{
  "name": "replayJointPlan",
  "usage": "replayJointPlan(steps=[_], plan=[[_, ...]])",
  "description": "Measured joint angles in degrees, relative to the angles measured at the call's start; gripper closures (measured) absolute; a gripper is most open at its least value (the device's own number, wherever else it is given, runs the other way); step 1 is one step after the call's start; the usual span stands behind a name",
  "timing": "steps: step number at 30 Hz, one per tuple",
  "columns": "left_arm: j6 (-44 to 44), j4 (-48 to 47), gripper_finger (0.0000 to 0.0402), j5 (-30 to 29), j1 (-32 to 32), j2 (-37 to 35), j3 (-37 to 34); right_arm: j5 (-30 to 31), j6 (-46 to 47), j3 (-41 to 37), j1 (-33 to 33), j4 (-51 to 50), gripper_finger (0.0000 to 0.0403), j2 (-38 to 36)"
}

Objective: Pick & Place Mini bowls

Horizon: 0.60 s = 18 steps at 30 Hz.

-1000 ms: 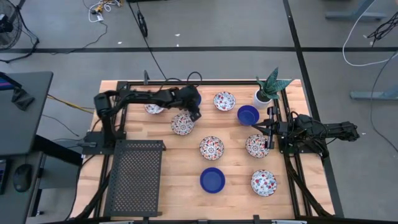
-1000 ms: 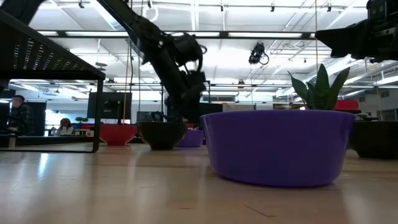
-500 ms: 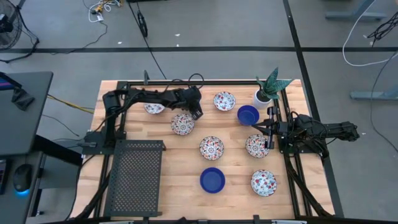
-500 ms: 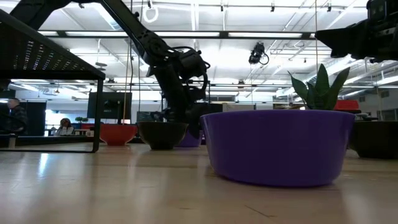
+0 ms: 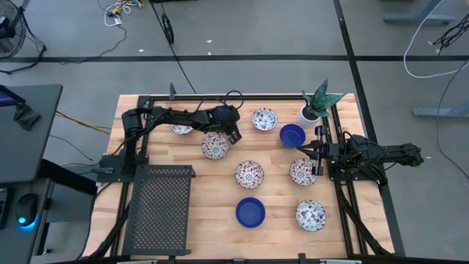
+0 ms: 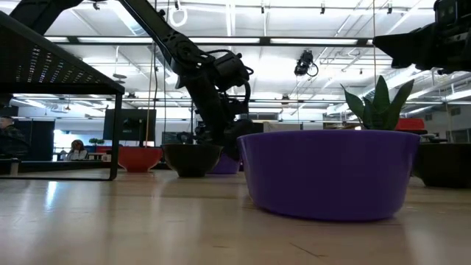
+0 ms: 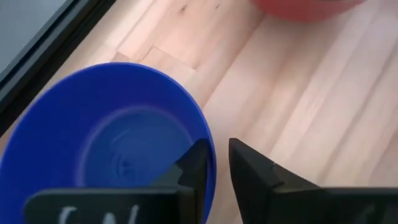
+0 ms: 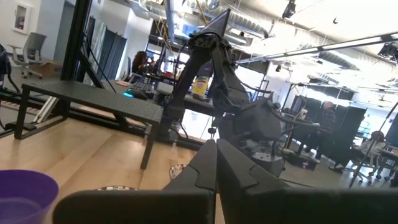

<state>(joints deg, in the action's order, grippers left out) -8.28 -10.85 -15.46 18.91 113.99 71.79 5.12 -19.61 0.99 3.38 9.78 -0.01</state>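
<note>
Between the left fingers, the rim of a cobalt blue mini bowl sits in a narrow gap, one finger inside the bowl and one outside; the grasp is on that rim. Beyond the fingertips lies the wooden surface, with a red-patterned bowl at its far edge. Off at the surface's side, the right fingers are pressed together, clenched on nothing.
</note>
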Motion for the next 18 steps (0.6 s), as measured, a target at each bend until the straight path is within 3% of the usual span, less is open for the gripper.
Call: replayJointPlan(steps=[10,13,18], plan=[[4.02,-0.38,0.0392,-4.07,-2.47,-0.54,-0.09,0.01,0.00,0.00,0.00,0.00,0.0394,0.00],[4.91,-1.42,0.0393,-5.20,-4.44,-2.88,-0.08,0.01,-0.01,-0.02,0.00,0.00,0.0394,0.00],[5.19,-11.45,0.0395,-5.44,-9.15,-9.06,2.69,-0.01,0.01,-0.02,0.00,0.00,0.0394,0.00]])
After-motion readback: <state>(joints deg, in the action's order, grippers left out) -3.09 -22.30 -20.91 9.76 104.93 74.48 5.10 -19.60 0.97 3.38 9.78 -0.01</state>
